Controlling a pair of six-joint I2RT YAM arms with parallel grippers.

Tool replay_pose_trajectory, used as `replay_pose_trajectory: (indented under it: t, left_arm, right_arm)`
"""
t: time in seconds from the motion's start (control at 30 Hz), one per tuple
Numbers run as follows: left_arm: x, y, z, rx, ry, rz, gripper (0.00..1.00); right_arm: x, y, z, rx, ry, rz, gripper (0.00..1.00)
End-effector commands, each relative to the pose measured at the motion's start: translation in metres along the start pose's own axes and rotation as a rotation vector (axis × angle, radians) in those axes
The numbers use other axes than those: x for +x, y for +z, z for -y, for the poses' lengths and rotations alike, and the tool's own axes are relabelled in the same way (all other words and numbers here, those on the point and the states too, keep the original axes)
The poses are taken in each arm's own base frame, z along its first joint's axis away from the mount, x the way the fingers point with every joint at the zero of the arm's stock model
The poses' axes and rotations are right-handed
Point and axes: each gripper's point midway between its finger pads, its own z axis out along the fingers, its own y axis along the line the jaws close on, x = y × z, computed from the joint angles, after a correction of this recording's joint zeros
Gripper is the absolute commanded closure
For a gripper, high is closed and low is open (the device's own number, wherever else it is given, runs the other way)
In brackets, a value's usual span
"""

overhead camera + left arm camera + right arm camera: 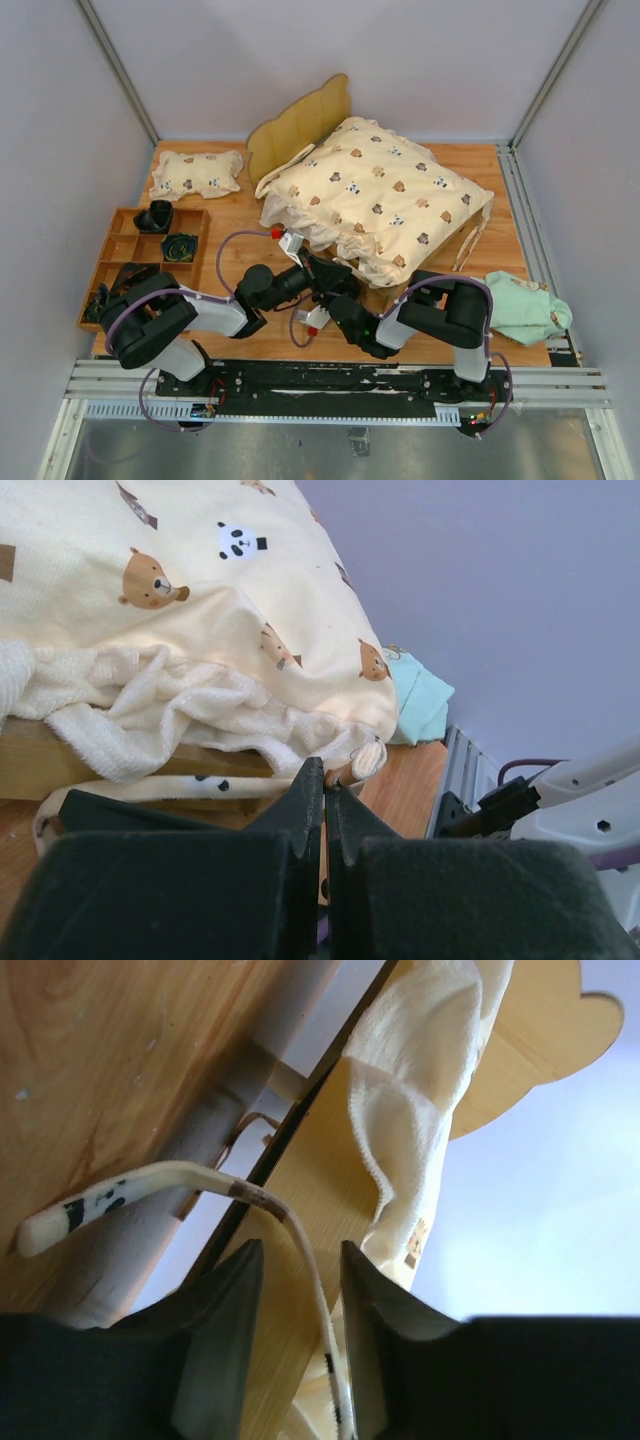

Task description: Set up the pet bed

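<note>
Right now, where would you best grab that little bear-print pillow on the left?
Probably a thin corner, from straight above: the pillow lies flat on the table, plump in the middle, with nothing lying on it.

Looks like smooth, matt light wood on the pet bed [300, 125]; draped over it, soft printed cloth quilt [380, 195] with nubby towelling underside [150, 705]; beneath it, grained wooden worktop [470, 165], faintly satin.

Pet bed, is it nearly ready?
Partly. The cream bear-print quilt already covers the light-wood bed frame. The right gripper, open, straddles a cream tie strap; the left gripper is shut beside the quilt's edge. The small matching pillow still lies on the wooden table, off the bed.
</note>
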Motion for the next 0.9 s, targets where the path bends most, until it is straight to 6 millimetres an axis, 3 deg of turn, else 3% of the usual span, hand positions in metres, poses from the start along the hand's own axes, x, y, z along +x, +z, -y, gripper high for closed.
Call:
replay_pose_trajectory:
  t: [0.0, 0.03, 0.07, 0.27, 0.43, 0.73, 0.87]
  left_arm:
    - [-0.021, 0.009, 0.008, 0.029, 0.022, 0.064, 1.0]
    - [-0.022, 0.01, 0.008, 0.028, 0.024, 0.066, 1.0]
    - [-0.021, 0.01, 0.007, 0.025, 0.03, 0.064, 1.0]
    - [-0.022, 0.01, -0.003, -0.019, 0.058, 0.054, 1.0]
    - [-0.02, 0.008, -0.013, -0.05, 0.066, 0.039, 1.0]
    - [-0.021, 0.002, -0.021, -0.076, 0.065, 0.035, 1.0]
    - [-0.006, -0.009, -0.029, -0.103, 0.05, -0.008, 1.0]
  right_arm:
    - [0.01, -0.005, -0.013, -0.021, 0.013, -0.037, 0.77]
    - [0.009, -0.009, -0.013, -0.02, 0.012, -0.028, 0.91]
    - [0.005, -0.014, -0.014, -0.019, 0.01, -0.01, 0.98]
    - [-0.029, -0.056, -0.011, -0.057, 0.162, 0.229, 1.0]
    - [-0.045, -0.088, 0.003, -0.111, 0.526, 0.468, 1.0]
    - [-0.021, -0.118, 0.025, -0.02, 0.843, 0.577, 1.0]
    - [0.02, -0.126, 0.044, 0.058, 1.223, 0.462, 1.0]
